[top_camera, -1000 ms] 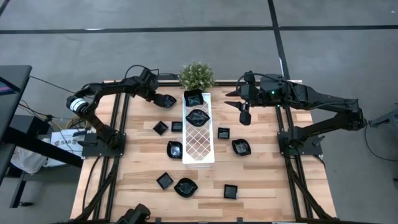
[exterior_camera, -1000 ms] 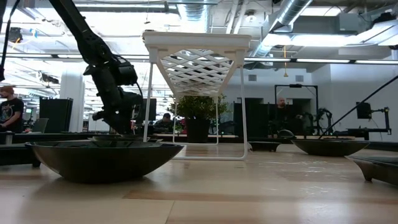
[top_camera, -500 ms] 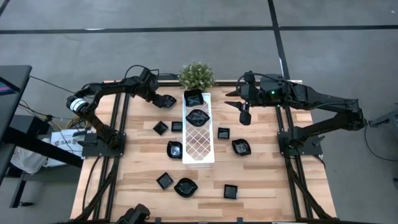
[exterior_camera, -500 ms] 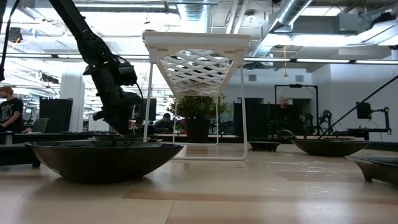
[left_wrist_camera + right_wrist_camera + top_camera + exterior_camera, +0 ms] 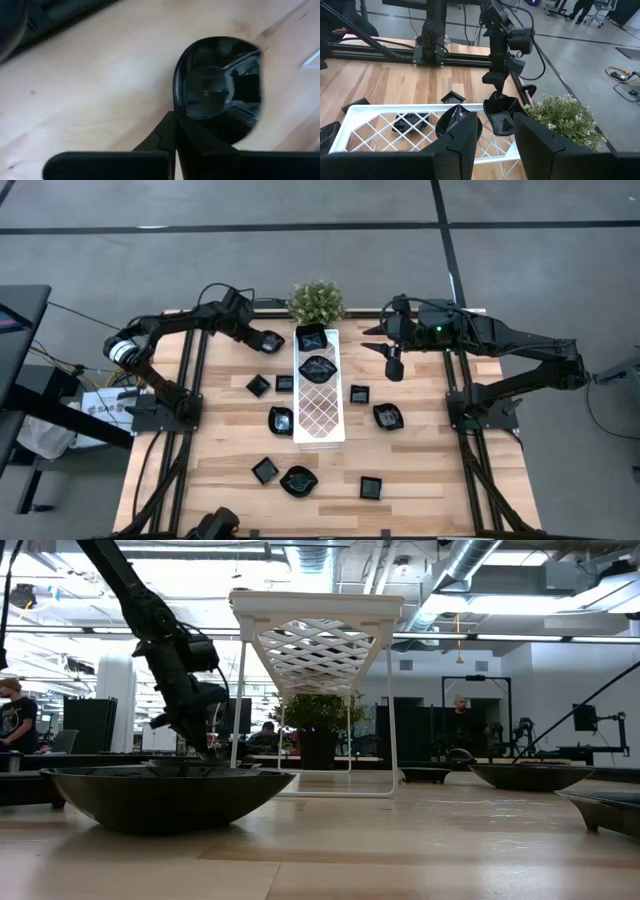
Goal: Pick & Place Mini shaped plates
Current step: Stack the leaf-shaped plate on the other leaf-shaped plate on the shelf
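Several mini shaped plates, small glossy black dishes, lie about a long white lattice tray (image 5: 320,395) that stands on legs. Two of them (image 5: 312,337) (image 5: 318,368) sit on the tray's far half. One rounded dish (image 5: 220,95) rests on the wood just left of the tray's far end, and my left gripper (image 5: 268,340) is shut on its rim. In the low view that gripper (image 5: 195,740) reaches down behind a large foreground dish (image 5: 165,795). My right gripper (image 5: 393,365) hangs high over the table's far right, open with nothing between its fingers (image 5: 457,145). My left gripper pinches the rounded dish's rim (image 5: 176,112) on the side toward the arm, one finger on the outside over the wood and one over the dish's hollow. The fingers come steeply from above, slanting from the table's left. The dish sits flat on the table.
A small potted plant (image 5: 316,300) stands at the far edge behind the tray. More dishes lie left (image 5: 259,385) (image 5: 281,420) and right (image 5: 359,393) (image 5: 388,416) of the tray, and near the front edge (image 5: 298,480) (image 5: 371,487). Black frame rails run along both sides.
My left gripper has stayed in place over the rounded dish and has shut on its rim. The dish has not moved from the table.
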Robot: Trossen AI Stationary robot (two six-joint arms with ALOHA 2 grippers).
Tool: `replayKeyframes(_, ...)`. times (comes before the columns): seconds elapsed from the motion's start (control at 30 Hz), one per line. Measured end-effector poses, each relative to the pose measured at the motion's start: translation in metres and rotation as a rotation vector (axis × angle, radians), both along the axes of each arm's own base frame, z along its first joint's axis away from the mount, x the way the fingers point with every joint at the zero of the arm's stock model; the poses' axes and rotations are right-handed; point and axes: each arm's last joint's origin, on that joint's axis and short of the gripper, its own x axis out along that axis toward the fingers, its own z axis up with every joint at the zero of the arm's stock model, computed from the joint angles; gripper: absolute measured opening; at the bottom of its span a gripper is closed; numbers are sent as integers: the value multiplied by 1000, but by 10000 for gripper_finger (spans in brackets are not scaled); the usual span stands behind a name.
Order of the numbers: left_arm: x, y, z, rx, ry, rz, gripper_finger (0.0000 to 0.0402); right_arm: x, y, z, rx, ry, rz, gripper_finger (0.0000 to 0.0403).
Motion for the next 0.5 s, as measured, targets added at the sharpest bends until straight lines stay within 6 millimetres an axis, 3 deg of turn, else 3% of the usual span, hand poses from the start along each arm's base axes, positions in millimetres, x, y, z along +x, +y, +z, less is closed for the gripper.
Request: replayKeyframes(0.5,-15,-19,81,192,-137,72,3,0,0,0,-9,2,3,121)
